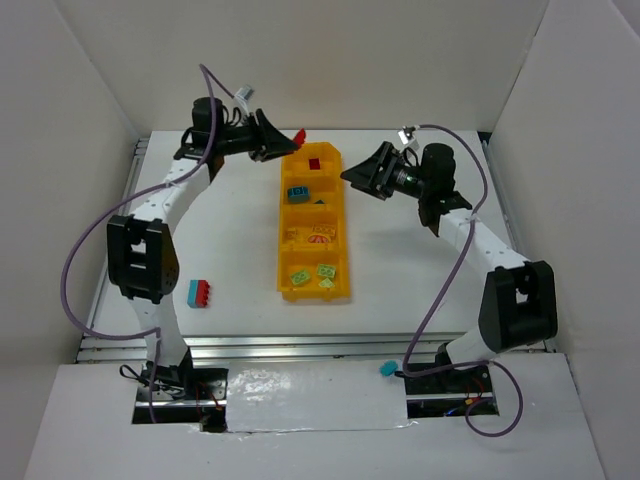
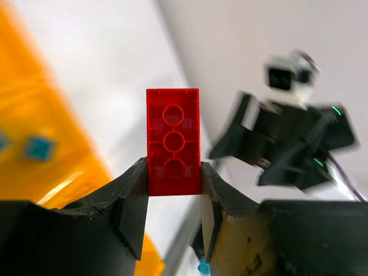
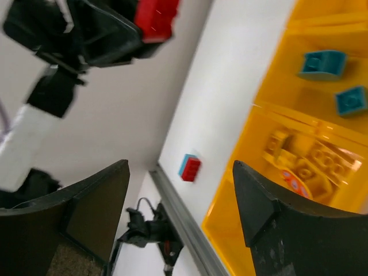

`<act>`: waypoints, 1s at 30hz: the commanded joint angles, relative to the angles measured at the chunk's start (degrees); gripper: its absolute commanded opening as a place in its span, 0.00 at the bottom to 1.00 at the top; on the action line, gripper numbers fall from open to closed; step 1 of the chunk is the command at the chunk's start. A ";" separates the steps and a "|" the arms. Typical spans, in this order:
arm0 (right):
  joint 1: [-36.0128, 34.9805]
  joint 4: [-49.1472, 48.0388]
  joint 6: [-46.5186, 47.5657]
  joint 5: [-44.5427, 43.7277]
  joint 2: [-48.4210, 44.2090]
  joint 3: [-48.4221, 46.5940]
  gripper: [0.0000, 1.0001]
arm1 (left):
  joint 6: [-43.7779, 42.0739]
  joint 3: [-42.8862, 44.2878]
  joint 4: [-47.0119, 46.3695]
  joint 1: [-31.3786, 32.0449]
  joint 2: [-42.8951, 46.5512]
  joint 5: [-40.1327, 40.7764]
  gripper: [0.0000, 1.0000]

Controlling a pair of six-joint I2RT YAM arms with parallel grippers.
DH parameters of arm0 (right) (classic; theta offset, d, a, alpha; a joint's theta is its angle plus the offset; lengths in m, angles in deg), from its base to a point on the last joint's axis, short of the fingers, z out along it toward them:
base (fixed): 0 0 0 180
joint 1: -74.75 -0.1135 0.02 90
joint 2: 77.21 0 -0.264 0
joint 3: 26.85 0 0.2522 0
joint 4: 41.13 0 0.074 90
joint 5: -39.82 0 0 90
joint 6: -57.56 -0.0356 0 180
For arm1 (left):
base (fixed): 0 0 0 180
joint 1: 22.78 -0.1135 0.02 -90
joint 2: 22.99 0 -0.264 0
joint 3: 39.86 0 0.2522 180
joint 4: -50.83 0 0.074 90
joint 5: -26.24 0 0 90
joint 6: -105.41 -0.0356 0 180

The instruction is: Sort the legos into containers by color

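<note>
The long yellow-orange bin (image 1: 341, 215) lies in the middle of the table, four compartments in a row. The far one holds a red lego (image 1: 314, 163), then teal legos (image 1: 298, 194), yellow legos (image 1: 310, 236) and green legos (image 1: 313, 274). My left gripper (image 1: 288, 142) is shut on a red lego (image 2: 173, 141), held in the air just left of the bin's far end. My right gripper (image 1: 356, 176) is open and empty, just right of the bin's far half. A stuck red and teal lego pair (image 1: 200, 294) lies on the table at the near left; it also shows in the right wrist view (image 3: 190, 167).
White walls enclose the table on three sides. A metal rail (image 1: 320, 345) runs along the near edge. A small teal piece (image 1: 386, 369) sits on the front ledge near the right arm's base. Purple cables loop beside both arms.
</note>
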 commanded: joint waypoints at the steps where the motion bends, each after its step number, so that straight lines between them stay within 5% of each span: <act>1: 0.37 13.42 8.65 -10.73 -6.20 -1.14 0.80 | -17.18 7.84 24.27 -2.43 3.81 12.20 0.00; 4: 0.20 33.09 14.02 -20.84 -4.81 -6.15 0.82 | -19.38 12.85 29.13 -3.13 0.92 14.95 0.00; 13: 0.19 51.59 12.53 -40.79 -7.10 -10.28 0.85 | -27.20 35.16 42.15 -1.91 -15.95 24.71 0.00; 18: -0.16 62.76 14.89 -43.98 -7.35 -13.80 0.86 | -29.75 40.72 40.05 -1.47 -24.04 25.77 0.00; 21: -0.16 66.89 16.92 -44.42 -9.11 -14.25 0.86 | -31.51 40.63 35.84 -0.16 -26.16 26.21 0.09; 30: -0.16 66.64 17.54 -40.20 -13.68 -8.89 0.86 | -29.94 42.65 28.45 1.35 -30.74 28.93 0.15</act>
